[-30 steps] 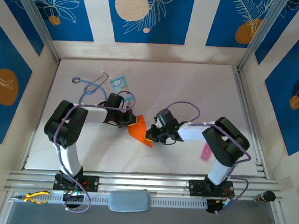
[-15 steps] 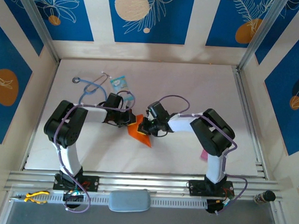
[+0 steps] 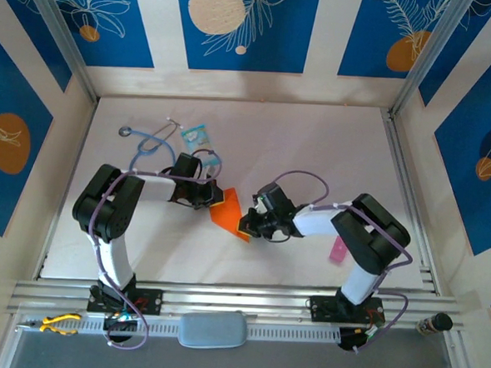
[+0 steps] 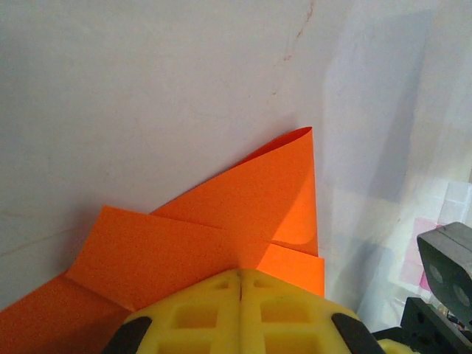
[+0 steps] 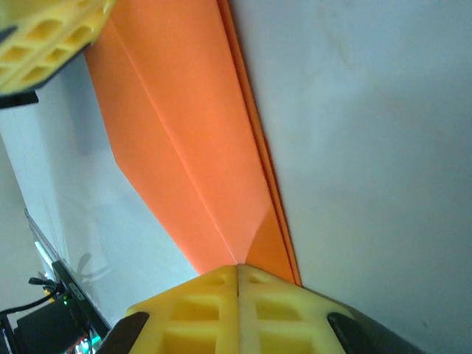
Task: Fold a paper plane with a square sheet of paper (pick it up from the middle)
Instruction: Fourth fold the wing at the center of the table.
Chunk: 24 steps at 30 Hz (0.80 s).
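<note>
Right pincer [image 3: 244,227] drew back; both it and left pincer [image 3: 217,203], closed, hide edges of the paper plane [image 3: 229,210].

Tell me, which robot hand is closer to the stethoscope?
Left. The left gripper sits beside the stethoscope, at one edge of the orange paper; the right gripper is farther off, across the paper.
</note>
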Tool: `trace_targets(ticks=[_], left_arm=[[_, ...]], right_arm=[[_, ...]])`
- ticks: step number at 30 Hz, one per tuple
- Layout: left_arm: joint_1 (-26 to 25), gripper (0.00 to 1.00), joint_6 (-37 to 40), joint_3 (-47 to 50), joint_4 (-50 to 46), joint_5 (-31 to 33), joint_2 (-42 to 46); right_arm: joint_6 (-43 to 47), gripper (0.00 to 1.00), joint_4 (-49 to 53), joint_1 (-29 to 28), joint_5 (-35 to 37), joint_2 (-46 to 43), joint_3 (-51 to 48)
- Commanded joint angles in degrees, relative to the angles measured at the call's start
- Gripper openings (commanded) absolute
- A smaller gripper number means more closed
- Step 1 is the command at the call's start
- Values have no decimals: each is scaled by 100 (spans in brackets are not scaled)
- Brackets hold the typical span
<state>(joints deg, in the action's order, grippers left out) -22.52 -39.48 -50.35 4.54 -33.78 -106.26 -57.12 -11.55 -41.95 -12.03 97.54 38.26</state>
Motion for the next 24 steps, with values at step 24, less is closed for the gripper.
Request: trace_targets(ticks=[24], left_arm=[[108,0,106,78,-188,241,-201]], right_arm=[[93,4,485,-32,45,-792,-234]])
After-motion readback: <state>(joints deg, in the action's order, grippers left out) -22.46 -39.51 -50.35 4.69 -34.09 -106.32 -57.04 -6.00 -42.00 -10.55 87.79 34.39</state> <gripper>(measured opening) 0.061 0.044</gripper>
